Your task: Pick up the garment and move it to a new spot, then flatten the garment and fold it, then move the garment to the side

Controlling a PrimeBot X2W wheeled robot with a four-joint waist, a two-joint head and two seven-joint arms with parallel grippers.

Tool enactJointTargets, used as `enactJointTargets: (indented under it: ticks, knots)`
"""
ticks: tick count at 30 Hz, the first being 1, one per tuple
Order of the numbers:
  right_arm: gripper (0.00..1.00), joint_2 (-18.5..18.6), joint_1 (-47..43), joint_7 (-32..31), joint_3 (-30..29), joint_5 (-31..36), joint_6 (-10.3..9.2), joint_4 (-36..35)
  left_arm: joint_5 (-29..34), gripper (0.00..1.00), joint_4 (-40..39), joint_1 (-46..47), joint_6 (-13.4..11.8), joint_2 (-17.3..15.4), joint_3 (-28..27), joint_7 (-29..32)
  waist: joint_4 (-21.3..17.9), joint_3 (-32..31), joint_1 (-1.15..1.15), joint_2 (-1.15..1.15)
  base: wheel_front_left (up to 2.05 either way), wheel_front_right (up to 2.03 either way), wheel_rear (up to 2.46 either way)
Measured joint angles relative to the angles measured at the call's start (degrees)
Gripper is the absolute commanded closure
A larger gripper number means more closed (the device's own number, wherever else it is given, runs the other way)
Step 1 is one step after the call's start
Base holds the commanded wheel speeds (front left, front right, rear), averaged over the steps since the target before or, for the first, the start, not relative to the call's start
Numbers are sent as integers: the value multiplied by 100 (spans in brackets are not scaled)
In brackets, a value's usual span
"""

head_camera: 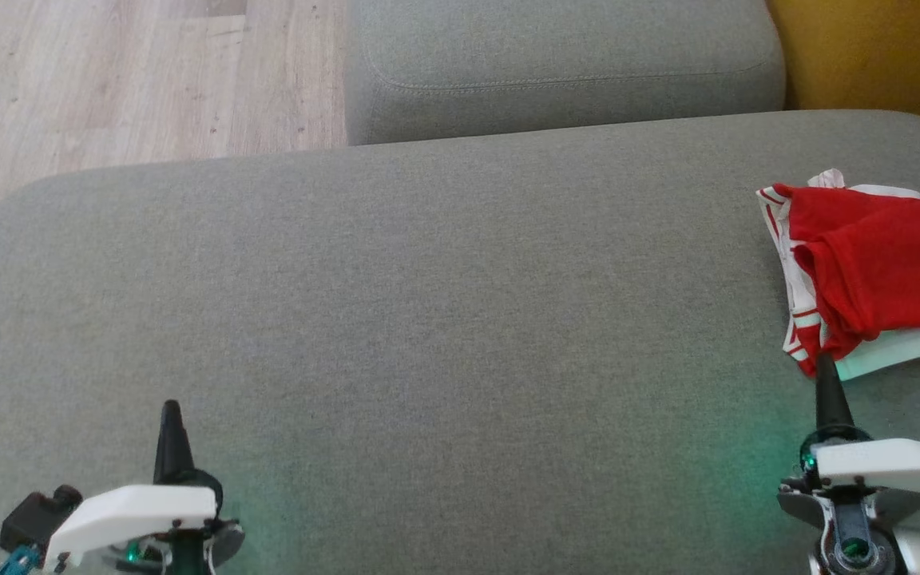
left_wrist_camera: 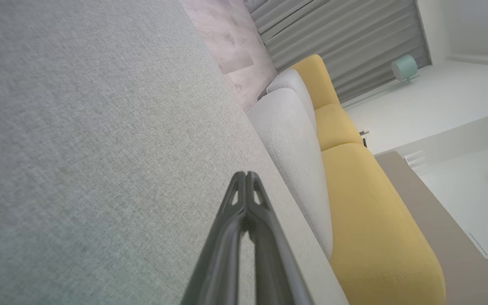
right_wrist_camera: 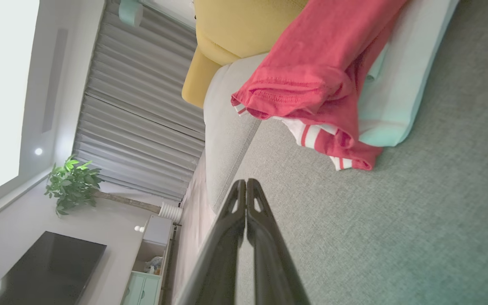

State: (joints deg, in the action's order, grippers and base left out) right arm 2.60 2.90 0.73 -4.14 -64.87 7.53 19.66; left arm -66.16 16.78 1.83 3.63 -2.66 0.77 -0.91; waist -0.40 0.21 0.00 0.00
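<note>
Left end effector (head_camera: 171, 415), lower left: fingers together. Right end effector (head_camera: 826, 375), lower right: likewise, near garment (head_camera: 883, 263), folded on sofa (head_camera: 428, 279), far right, seemingly set aside.

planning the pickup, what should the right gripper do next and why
Probably open the right gripper and ease it forward to the near edge of the shirt: the gripper is shut, just short of it, and the shirt lies folded and unheld on the sofa.
</note>
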Motion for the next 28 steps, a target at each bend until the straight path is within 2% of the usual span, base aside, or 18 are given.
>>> enactJointTargets:
  ticks: [28]
  knots:
    - [100,-1,4,-436,-220,-1741,0,-221,-1674,100,-37,63,226,3,-326,474,27,-2,0,0,0,0,0]
